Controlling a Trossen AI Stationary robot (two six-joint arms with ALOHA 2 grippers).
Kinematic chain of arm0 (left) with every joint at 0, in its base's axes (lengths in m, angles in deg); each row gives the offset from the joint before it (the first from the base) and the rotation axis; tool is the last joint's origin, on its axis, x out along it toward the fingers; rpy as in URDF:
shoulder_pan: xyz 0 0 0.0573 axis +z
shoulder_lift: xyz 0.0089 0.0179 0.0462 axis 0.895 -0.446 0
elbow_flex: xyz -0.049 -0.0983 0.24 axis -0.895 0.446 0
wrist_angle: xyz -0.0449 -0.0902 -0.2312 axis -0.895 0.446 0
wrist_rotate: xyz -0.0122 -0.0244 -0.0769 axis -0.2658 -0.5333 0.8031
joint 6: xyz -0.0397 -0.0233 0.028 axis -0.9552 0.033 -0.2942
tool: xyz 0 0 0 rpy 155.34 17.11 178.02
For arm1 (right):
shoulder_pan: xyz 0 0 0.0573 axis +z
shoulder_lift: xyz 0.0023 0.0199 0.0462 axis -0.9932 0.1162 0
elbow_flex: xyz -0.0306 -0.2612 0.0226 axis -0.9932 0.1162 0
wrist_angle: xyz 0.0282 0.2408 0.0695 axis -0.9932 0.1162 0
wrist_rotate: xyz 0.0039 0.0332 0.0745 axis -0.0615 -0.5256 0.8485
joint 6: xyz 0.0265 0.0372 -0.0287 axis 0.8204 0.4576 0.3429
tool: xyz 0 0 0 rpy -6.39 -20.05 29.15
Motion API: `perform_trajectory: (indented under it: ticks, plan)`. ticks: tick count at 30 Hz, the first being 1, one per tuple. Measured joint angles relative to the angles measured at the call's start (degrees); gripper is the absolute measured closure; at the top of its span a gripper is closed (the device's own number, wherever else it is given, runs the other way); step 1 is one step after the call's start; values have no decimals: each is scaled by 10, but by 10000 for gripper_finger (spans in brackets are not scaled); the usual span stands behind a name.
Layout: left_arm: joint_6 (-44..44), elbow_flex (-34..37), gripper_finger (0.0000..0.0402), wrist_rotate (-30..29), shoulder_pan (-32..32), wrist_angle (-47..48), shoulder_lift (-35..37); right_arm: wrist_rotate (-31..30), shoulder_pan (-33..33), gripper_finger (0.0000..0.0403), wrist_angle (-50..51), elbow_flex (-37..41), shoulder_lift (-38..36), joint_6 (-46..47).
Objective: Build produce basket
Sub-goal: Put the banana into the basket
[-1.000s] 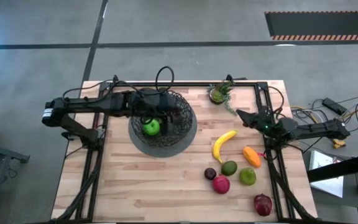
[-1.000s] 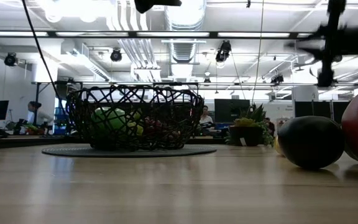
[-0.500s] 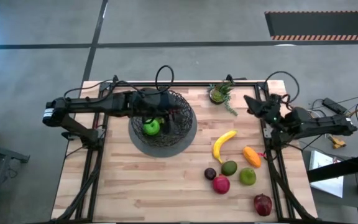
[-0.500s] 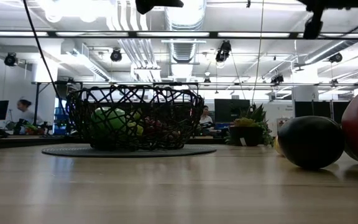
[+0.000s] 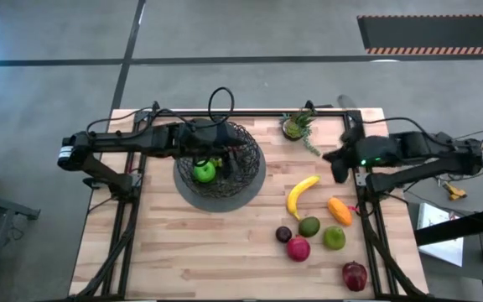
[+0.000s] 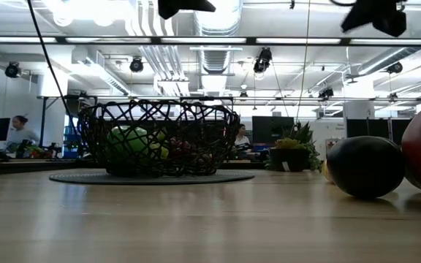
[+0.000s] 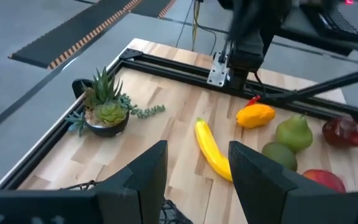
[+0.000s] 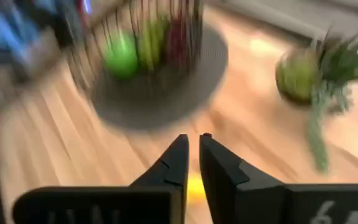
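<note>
Right tool [image 5: 340, 170] nearly closed, above banana [image 5: 300, 194]

**Robot body: visible construction**

Both arms are showing dark, near-black housings built from slender links. The left arm [image 5: 116, 143] is carrying a pale marking on its outer end, and a black cable [image 5: 221, 102] is looping up beside its wrist. The right arm [image 5: 409, 151] is displaying a small green indicator light. The left gripper [image 7: 194, 171] and right gripper [image 8: 192, 158] are presenting flat, angular, matte black fingers.
</note>
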Motion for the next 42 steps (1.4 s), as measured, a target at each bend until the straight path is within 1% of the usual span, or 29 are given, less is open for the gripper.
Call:
perform_trajectory:
  ticks: [2, 4, 6, 8, 10, 13, 18, 21, 24, 25, 27, 30, 35, 38, 42]
  plan:
    - [-2, 0, 247, -1, 0, 0, 0, 58, 0, 346, 16, -5, 38, -46]
    - [-2, -1, 247, -1, 0, 2, 1, 113, 0, 322, 12, 1, 75, -100]
    - [-10, -2, 247, -1, 0, 5, 6, 152, 0, 295, -2, 16, 112, -156]
    - [-21, -2, 247, -1, 0, 7, 14, 179, -1, 269, -27, 33, 152, -217]
    - [-30, -1, 247, -1, 0, 18, 28, 192, -3, 245, -41, 47, 196, -273]
    - [-31, -1, 247, -1, 0, 59, 42, 192, -12, 215, -64, 46, 251, -346]
    - [-49, 0, 247, -1, 0, 110, 59, 175, -25, 188, -66, 38, 352, -435]
    - [-50, 0, 247, -1, 0, 130, 63, 149, -28, 187, -76, 30, 394, -501]
    - [-50, 2, 247, -1, 0, 143, 64, 83, -27, 193, -84, 33, 439, -546]
    - [-50, 2, 247, -1, 0, 143, 64, 71, -29, 196, -91, 32, 446, -555]
    - [-47, 3, 247, 0, 0, 142, 65, 62, -33, 204, -95, 30, 463, -576]
    - [-44, 3, 247, 0, 0, 142, 65, 64, -37, 222, -99, 30, 485, -585]
    - [-41, 3, 247, 1, 0, 144, 67, 73, -41, 275, -99, 31, 479, -555]
    - [-32, 4, 247, 1, 0, 146, 76, 74, -41, 277, -85, 28, 452, -524]
    - [-25, -2, 247, 1, 0, 144, 101, 88, -41, 277, -2, -23, 391, -487]
